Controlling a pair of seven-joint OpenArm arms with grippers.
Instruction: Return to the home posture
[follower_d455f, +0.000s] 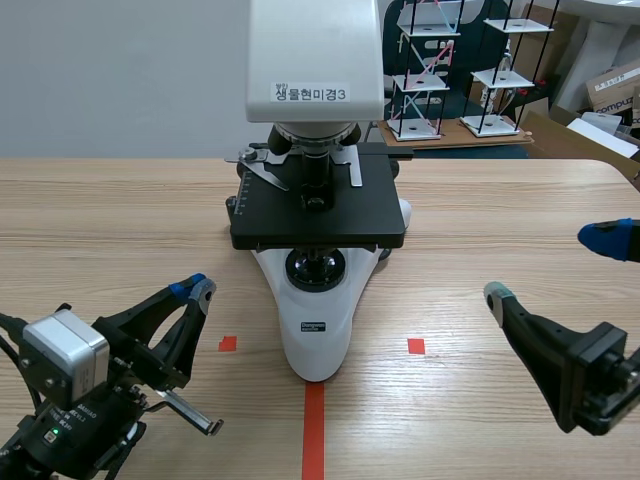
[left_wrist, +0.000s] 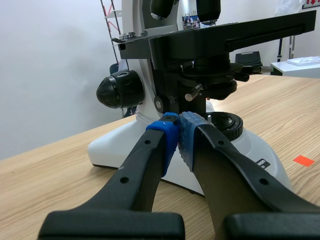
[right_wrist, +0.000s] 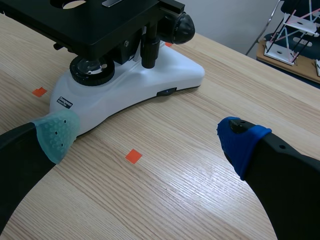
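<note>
Left gripper (follower_d455f: 196, 289): black, low over the table's (follower_d455f: 100, 220) near left part, tilted up and forward, tips aimed at the microscope (follower_d455f: 318, 300) base, apart from it.
Left fingers: closed, blue pads (left_wrist: 187, 137) pressed together.
Right gripper (follower_d455f: 552, 267): black, low over the near right part, beside the microscope base, apart from it.
Right fingers: spread wide, one grey-green pad (right_wrist: 57, 134), one blue pad (right_wrist: 240, 145).

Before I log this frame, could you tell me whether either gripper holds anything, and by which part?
Nothing is held. The left gripper has its fingers shut together, empty; the right gripper is open over the table.
</note>
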